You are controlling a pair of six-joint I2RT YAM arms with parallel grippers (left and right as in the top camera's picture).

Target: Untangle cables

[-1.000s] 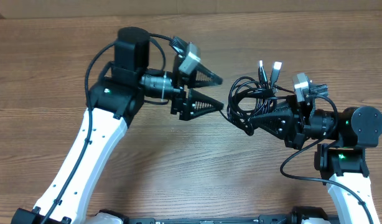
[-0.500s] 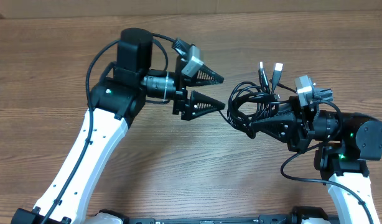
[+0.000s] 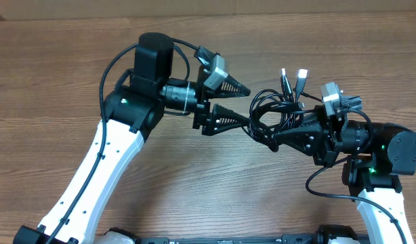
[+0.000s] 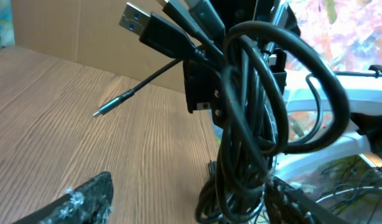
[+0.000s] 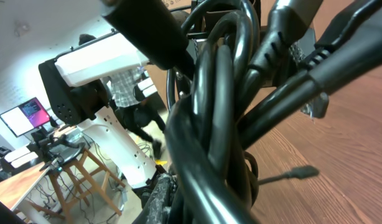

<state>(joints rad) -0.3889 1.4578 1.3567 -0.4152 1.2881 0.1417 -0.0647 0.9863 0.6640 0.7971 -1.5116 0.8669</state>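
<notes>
The cables [image 3: 276,112] are one coiled black bundle held up off the table [image 3: 208,183] between the two arms, right of the middle in the overhead view. From above, the coil's long axis runs roughly left to right, from its free loops by the left arm to the gripped side by the right arm. A bright plug [image 3: 303,72] and a darker one just beside it stick out of the bundle and point toward the far edge of the table. In the left wrist view the loops stand upright with their long axis vertical. There a flat plug [image 4: 130,15] points up and to the left, and one thin cord [image 4: 135,90] slants down and left to a small tip.

The right gripper [image 3: 277,135] is closed on the cables, its dark fingers converging on the lower right side of the coil. In its own wrist view the cables fill the frame, so the fingers hardly show. The left gripper [image 3: 248,104] is spread wide and holds nothing. Its fingertips point right, at the coil, and the lower tip reaches the leftmost loop, though I cannot tell whether it touches. In the left wrist view the bundle sits between the fingers, one finger [image 4: 85,196] apart from it at lower left, the other just beside it at lower right
</notes>
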